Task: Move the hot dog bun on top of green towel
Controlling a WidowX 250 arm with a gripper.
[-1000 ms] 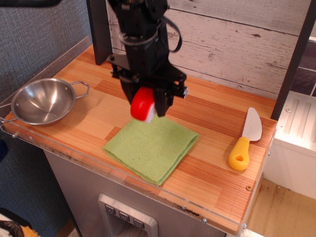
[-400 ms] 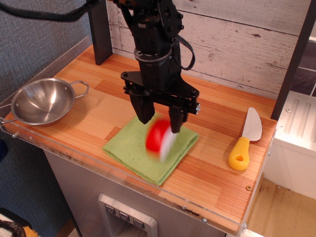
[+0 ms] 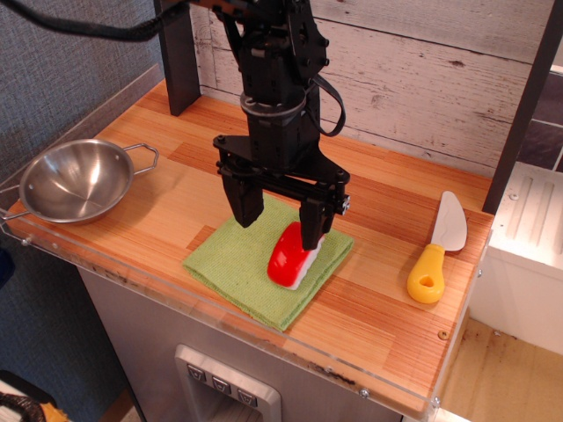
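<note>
The hot dog bun (image 3: 288, 256), glossy red over a white base, lies on the right half of the light green towel (image 3: 230, 262) on the wooden counter. My black gripper (image 3: 278, 228) hangs just above the towel with its jaws spread wide and nothing between them. The right finger (image 3: 313, 225) stands at the bun's far end and hides part of it; whether it touches the bun I cannot tell. The left finger (image 3: 244, 200) is over the towel's back edge, apart from the bun.
A steel bowl with handles (image 3: 76, 179) sits at the counter's left end. A yellow-handled toy knife (image 3: 437, 253) lies at the right. A dark post (image 3: 179, 53) and plank wall stand behind. A clear strip lines the front edge (image 3: 334, 369).
The gripper moved right and down over the towel and opened. The bun dropped out of it, was falling 0.4 s ago, and now lies on the towel.
</note>
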